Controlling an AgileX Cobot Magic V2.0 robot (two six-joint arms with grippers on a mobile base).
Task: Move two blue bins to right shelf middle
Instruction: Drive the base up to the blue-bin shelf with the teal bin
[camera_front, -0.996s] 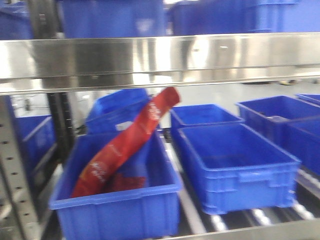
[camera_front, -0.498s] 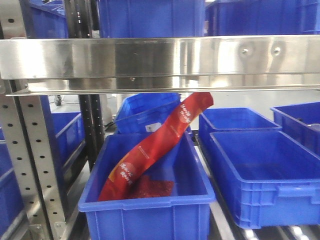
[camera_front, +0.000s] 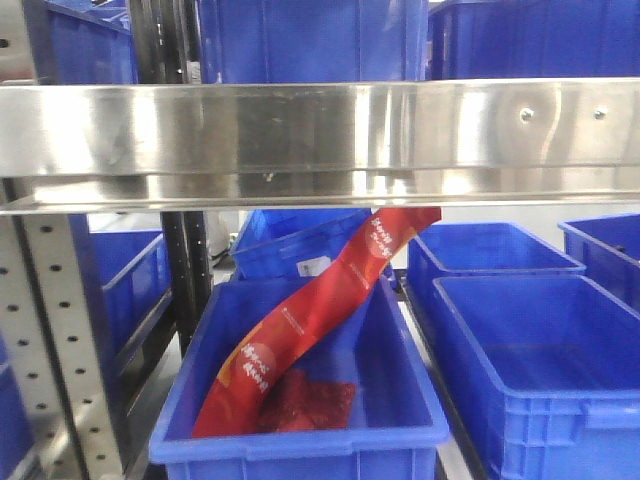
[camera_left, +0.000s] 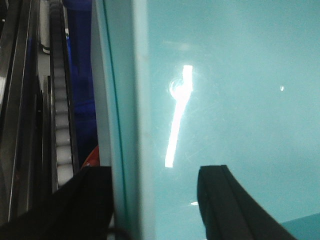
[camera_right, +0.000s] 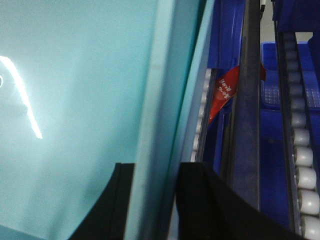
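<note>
— Steel racking fills the front view; what sits on it?
— A shiny rail (camera_front: 320, 140) crosses the upper half. Below it, dark blue crates (camera_front: 300, 400) rest on rollers, and a red bag (camera_front: 310, 320) leans in the lower-centre one.

— Where is the pale bin?
— Only the wrist views show it. Its rim runs top to bottom through the middle of each: bin (camera_left: 225, 90), with the same pale wall in the other view (camera_right: 75, 100).

— And each tool?
— The left tool (camera_left: 150, 200) has black fingers (camera_left: 220, 200) straddling the rim at the bottom of frame, open around it. The right tool (camera_right: 152, 205) grips the rim.
</note>
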